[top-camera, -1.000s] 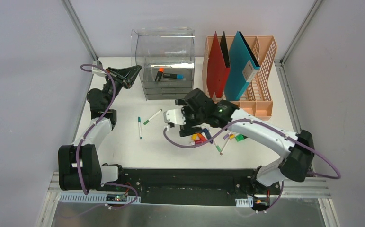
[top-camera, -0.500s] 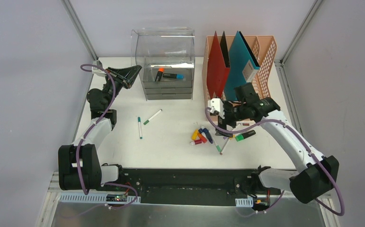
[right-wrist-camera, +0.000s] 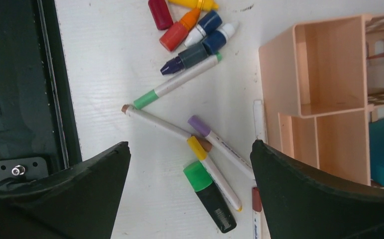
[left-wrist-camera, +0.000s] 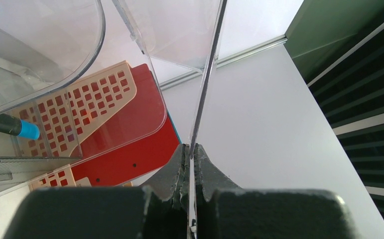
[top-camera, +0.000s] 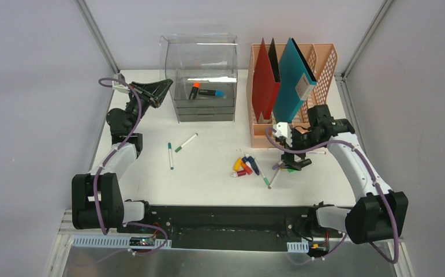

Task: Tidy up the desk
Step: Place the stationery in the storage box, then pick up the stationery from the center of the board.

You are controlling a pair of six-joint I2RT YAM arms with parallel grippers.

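Looking at a wide white desk (top-camera: 208, 179), smooth, lying under everything, with metal rails (top-camera: 96, 34) and grey walls (top-camera: 29, 86) round it. Must be hard and far too heavy to lift, so best left alone. Better to grab the little pens (top-camera: 247, 165) on it by the middle, light and quick to roll. Pinching a thin edge of the clear box (top-camera: 202, 69) with the left hand (top-camera: 160, 92). Holding nothing in the right hand (top-camera: 291, 162), spread wide just above the pens.

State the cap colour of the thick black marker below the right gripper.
Green. The black marker shows its cap best in the right wrist view.
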